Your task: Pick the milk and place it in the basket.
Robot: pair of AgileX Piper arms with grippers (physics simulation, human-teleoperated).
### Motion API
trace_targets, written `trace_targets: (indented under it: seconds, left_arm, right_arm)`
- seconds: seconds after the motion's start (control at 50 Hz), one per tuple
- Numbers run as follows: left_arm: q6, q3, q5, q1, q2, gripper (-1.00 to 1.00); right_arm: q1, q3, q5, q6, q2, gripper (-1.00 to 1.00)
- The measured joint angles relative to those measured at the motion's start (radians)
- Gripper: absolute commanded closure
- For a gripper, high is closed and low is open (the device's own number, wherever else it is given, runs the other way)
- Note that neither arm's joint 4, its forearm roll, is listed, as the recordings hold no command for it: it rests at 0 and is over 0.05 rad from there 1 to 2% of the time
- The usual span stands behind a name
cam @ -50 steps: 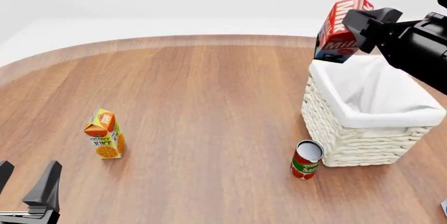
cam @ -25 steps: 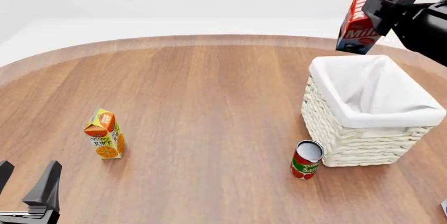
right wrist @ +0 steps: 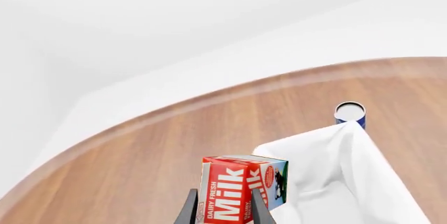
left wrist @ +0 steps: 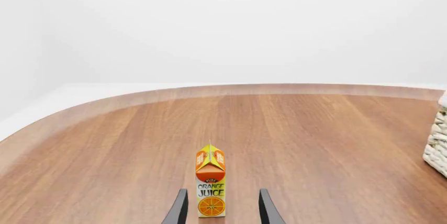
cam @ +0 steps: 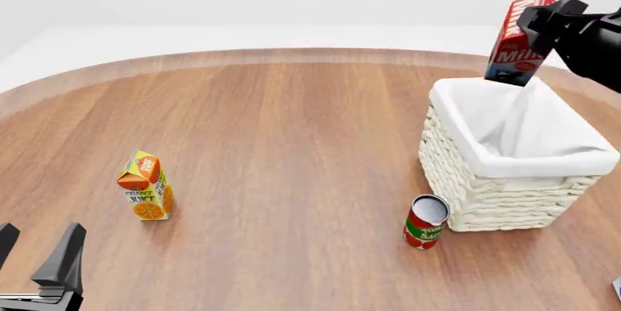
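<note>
The milk (cam: 517,39) is hanging in the air above the far rim of the basket (cam: 485,180), tilted, with its lower corner just over the white cloth lining (cam: 514,129). The right gripper (cam: 549,26) is clamping it from the right side, fingers (right wrist: 189,209) pressing on the carton's red faces (right wrist: 231,195) in the right wrist view. A blue-sided can (right wrist: 350,113) is standing on the table (cam: 291,144) past the basket's corner in that view. In the front view a red tomato can (cam: 425,221) is sitting just beside the basket's near left corner. Well apart, toward the left, the orange juice carton (cam: 145,187) is standing upright. The left gripper (cam: 37,264) is hovering low near the front edge with its jaws spread apart, holding nothing, the juice carton (left wrist: 210,180) showing between them.
</note>
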Motion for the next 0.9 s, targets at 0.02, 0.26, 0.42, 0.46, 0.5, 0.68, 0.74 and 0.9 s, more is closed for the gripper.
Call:
trace_targets:
  seconds: [0.02, 0.26, 0.42, 0.46, 0.5, 0.68, 0.74, 0.9]
  left_arm:
    - [0.0, 0.0, 0.0, 0.0, 0.0, -1.0]
    - [0.0, 0.0, 0.0, 0.0, 0.0, -1.0]
    - [0.0, 0.0, 0.0, 0.0, 0.0, -1.0]
    - [0.0, 0.0, 0.0, 0.0, 0.0, -1.0]
    - [0.0, 0.0, 0.0, 0.0, 0.0, -1.0]
    - [0.0, 0.0, 0.0, 0.0, 0.0, -1.0]
    - [0.0, 0.0, 0.0, 0.0, 0.0, -1.0]
    - [0.0, 0.0, 0.0, 0.0, 0.0, -1.0]
  right_arm:
    - [-0.003, 0.002, -0.001, 0.0, 0.001, 1.0]
    - [-0.037, 0.024, -0.007, -0.003, 0.006, 1.0]
    - [-0.061, 0.039, -0.021, -0.005, 0.016, 1.0]
    - [-0.067, 0.044, -0.025, -0.005, 0.019, 1.0]
    - [-0.074, 0.049, -0.03, -0.005, 0.021, 1.0]
    - [-0.102, 0.078, -0.062, -0.002, 0.045, 1.0]
    - [-0.107, 0.087, -0.074, 0.0, 0.056, 1.0]
    - [-0.118, 0.108, -0.11, 0.003, 0.093, 1.0]
